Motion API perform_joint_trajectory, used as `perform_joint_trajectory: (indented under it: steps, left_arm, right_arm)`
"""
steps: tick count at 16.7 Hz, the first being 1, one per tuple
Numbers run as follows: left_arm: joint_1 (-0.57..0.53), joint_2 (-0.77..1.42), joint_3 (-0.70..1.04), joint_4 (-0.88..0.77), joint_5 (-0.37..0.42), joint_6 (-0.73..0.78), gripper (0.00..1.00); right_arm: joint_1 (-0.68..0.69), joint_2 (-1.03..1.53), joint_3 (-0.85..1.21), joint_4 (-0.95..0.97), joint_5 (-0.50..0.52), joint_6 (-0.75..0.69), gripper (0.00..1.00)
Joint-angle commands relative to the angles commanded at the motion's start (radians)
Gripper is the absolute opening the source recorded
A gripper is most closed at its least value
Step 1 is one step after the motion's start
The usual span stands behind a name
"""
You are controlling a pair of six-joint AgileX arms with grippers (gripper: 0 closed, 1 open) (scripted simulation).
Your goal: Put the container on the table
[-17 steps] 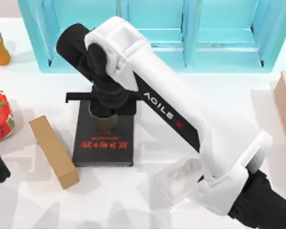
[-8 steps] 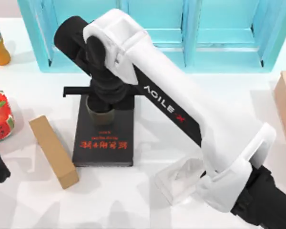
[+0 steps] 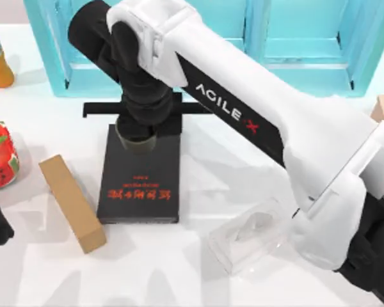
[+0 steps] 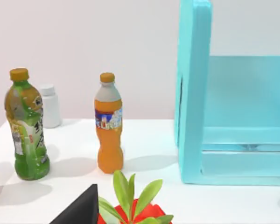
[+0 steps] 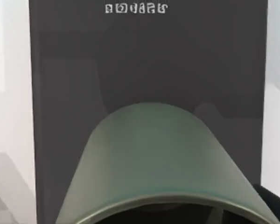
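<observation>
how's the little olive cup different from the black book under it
The container is a round olive-grey cup, plain; the black book is a flat black rectangle with red lettering. The container is narrower than the black book. The right claw sits over the container, while the black book lies untouched on the table. Both are dark.

Even, bright, diffuse illumination in all views; no glare or blown highlights on the table (image 3: 198, 281). Top view: soft-edged shadows fall toward 9 o'clock and 6 o'clock of objects, e.g. beside the cardboard box (image 3: 72, 203) and under the right arm (image 3: 256, 121); the clear tissue box (image 3: 246, 235) casts only a faint shadow. Left wrist view: soft shadows beside the orange bottle (image 4: 108, 123) and green bottle (image 4: 26, 125); right wrist view: the container (image 5: 163, 163) rim at 6 o'clock is soft, out of focus.
</observation>
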Motion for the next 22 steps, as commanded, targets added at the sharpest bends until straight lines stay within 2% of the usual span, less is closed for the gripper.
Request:
perform_joint_trajectory:
  steps: [8, 17, 22]
  left_arm:
    - [0.000, 0.000, 0.000, 0.000, 0.000, 0.000, 1.00]
    - [0.000, 0.000, 0.000, 0.000, 0.000, 0.000, 1.00]
    - [0.000, 0.000, 0.000, 0.000, 0.000, 0.000, 1.00]
  right_arm:
    - [-0.031, -0.048, -0.057, 0.004, -0.016, -0.026, 0.00]
    - [-0.307, -0.376, -0.529, -0.041, -0.163, -0.294, 0.00]
    - [-0.343, -0.415, -0.578, -0.053, -0.183, -0.332, 0.00]
